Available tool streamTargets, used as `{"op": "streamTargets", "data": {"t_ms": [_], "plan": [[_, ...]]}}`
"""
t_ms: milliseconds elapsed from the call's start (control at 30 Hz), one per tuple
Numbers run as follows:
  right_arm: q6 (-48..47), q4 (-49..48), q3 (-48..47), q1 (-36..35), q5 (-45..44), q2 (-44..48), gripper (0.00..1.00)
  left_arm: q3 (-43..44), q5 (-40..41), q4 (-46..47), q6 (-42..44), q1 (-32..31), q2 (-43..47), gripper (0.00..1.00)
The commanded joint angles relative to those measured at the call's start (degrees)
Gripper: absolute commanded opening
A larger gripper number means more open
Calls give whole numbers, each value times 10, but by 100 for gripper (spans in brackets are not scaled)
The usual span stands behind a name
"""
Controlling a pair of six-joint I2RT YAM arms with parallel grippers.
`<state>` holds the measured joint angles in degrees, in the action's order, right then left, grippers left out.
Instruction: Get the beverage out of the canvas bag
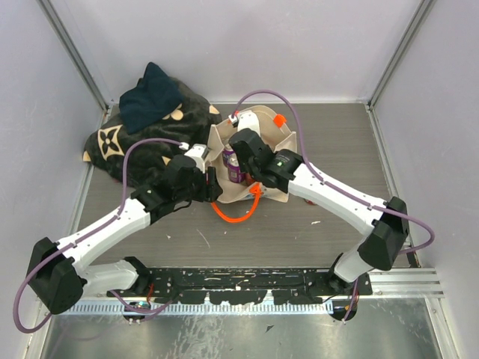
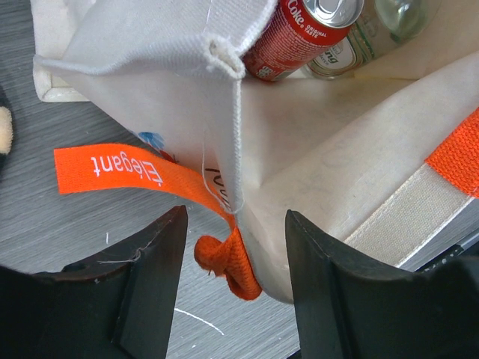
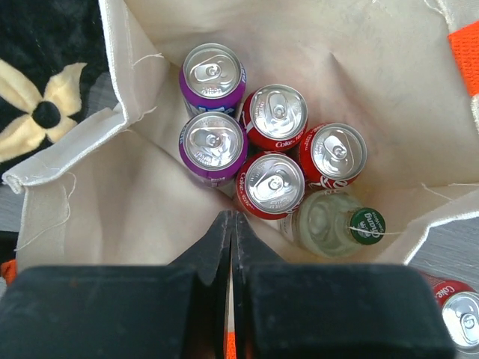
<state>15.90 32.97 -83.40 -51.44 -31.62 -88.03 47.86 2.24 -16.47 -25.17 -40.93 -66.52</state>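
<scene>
Grey tabletop (image 1: 337, 149); canvas bag (image 1: 262, 121) mostly behind arms (image 1: 322, 187).

Top external: high behind, looking down on the tabletop (image 1: 337, 142).
Left wrist: close at a corner of the canvas bag (image 2: 142, 67).
Right wrist: straight down into it.
Shared: the bag.

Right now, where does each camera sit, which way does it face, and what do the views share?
Top: above and behind the arm bases, looking down at the table; left arm and right arm show whole, meeting at the canvas bag, blanket beside it.
Left wrist: low outside the bag's corner, facing its orange strap; own jaws apart, straddling that corner.
Right wrist: over the bag's mouth, looking straight down on cans and a bottle; own jaws shut, empty.
Shared: both wrist views show the bag and a red can.
</scene>
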Motion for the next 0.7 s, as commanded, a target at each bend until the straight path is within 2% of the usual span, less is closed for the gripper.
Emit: {"op": "streamTargets", "data": {"t_ms": [0,200,400,533,667], "plan": [[-7,-27,-34,-1,-8,-5,6,-14,14,17,-3,-4,22,62],[9,-34,-27,-1,5,-30,6,-18,9,21,-3,-4,20,62],[28,-17,-9,-1,-9,-46,15,-16,4,25,-3,-6,16,62],[72,41,17,-1,-39,-42,30,-17,4,32,-2,-7,8,62],[110,78,69,7,-58,-28,54,-21,2,41,1,-7,-7,62]]}}
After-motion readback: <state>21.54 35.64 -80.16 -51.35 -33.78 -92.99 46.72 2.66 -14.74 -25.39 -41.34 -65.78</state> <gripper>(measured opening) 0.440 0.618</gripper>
